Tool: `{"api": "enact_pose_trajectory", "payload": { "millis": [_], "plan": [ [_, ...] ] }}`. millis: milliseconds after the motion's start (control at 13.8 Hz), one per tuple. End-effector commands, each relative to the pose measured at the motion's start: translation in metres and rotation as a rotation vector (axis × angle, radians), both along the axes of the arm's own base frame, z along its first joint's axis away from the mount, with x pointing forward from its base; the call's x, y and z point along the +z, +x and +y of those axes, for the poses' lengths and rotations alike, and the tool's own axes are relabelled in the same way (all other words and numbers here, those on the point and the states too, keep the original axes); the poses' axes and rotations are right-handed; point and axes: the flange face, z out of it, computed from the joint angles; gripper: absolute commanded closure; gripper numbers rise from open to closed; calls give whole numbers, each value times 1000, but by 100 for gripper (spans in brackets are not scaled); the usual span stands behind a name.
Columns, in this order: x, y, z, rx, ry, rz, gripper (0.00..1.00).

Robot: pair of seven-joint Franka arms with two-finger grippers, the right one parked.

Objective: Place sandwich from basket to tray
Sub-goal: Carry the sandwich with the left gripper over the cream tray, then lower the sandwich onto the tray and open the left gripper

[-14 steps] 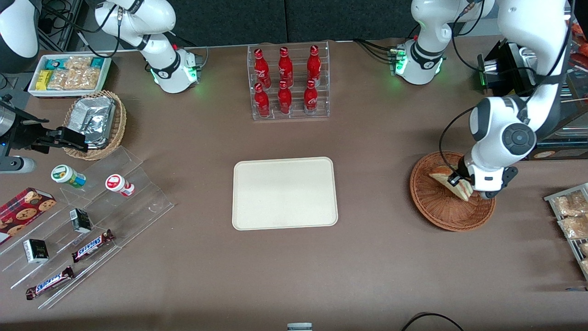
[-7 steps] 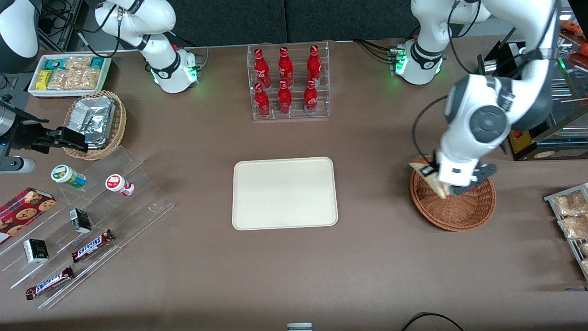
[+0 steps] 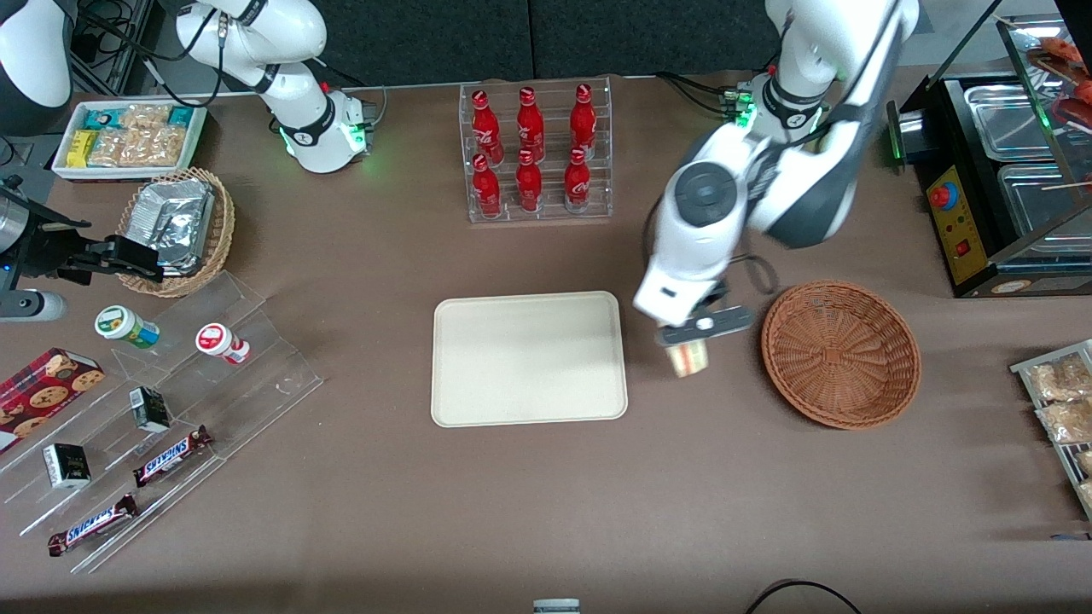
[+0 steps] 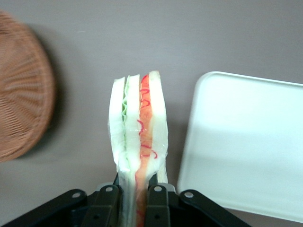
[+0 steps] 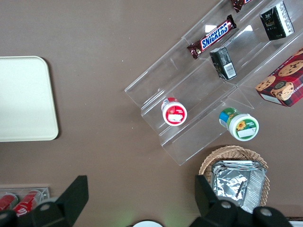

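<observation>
- end effector (image 3: 688,339) is clamped on the sandwich (image 4: 138,127), up off the surface (image 3: 546,495)
- it's between the basket (image 3: 840,354) and the tray (image 3: 529,358)

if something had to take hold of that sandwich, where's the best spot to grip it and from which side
Grip across the two flat bread faces, near one end of the wedge, coming from above. The sandwich is a thin layered slab, so squeezing face to face keeps the layers together. The end effector holds it exactly so, shut on one end while the rest hangs free over bare table between the basket and the tray.
</observation>
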Motion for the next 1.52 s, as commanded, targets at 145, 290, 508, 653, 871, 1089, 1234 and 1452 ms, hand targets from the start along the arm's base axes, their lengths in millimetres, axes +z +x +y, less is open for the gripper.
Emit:
{"api": "enact_pose_trajectory", "payload": {
  "millis": [145,290,508,653,871,1089,1234,1452],
  "plan": [
    [-36,20,-72,-69,-30,-28,80],
    [-53,13,-94,-101,-70,-49,80],
    [-77,1,-114,-136,-78,-52,80],
    [-86,1,-118,-143,-89,-63,80],
    [-107,-11,-139,-177,-109,-78,80],
    [-117,-17,-148,-190,-119,-85,80],
    [-124,-18,-148,-191,-113,-79,80],
    [-129,-22,-151,-206,-107,-74,79]
  ]
}}
